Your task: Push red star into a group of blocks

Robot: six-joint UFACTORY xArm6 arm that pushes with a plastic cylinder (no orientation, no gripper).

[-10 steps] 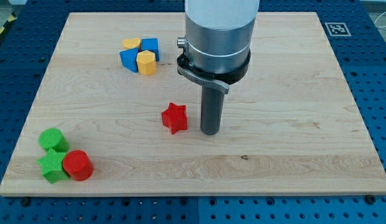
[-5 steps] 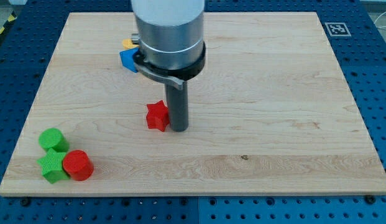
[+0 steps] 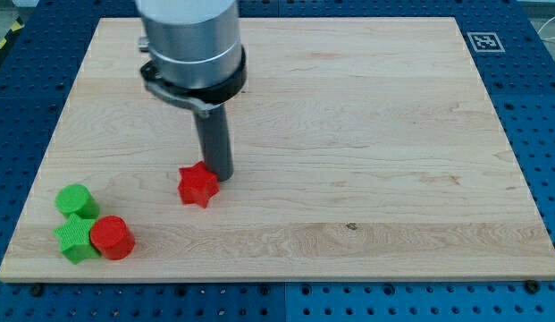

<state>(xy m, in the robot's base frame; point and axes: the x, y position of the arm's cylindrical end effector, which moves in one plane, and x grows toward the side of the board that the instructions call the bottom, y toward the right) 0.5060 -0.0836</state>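
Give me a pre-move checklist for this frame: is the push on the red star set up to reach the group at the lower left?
1. My tip against the red star, on its upper-right side: ok.
2. Push line aims toward the view's lower left: ok.
3. Target group present: green cylinder, green star, red cylinder: ok.
4. Board between star and group free of obstacles: ok.
5. Star joined to group: not ok, gap remains.
6. Blue and yellow blocks: cannot tell, hidden behind the arm.
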